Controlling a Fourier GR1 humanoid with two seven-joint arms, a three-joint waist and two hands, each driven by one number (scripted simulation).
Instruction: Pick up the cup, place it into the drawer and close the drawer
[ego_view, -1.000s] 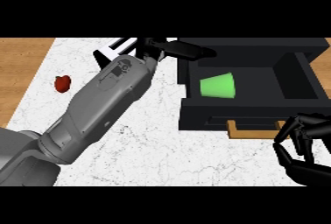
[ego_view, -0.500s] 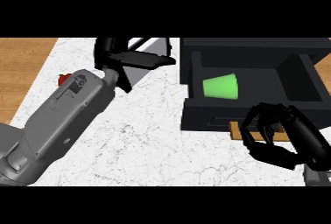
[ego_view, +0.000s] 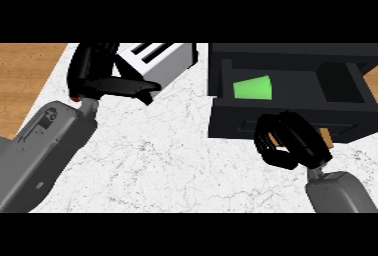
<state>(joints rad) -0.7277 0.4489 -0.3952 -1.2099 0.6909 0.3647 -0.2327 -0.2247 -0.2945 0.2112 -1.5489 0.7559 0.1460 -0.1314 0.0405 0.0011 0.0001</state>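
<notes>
Green cup (ego_view: 252, 88) already in drawer (ego_view: 288, 125); right hand (ego_view: 291, 141), curled and probably empty, at its front: push shut next.

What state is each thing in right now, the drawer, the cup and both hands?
drawer: open, cup inside.
cup: lying on its side in the drawer.
right hand: fingers curled, at the drawer's front, holding nothing.
left hand: open, empty, over the counter away from the drawer.

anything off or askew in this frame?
Only the green cup: it lies tipped on its side inside the open black drawer instead of standing upright. Nothing spilled or damaged shows. Right hand sits at the drawer front.
</notes>
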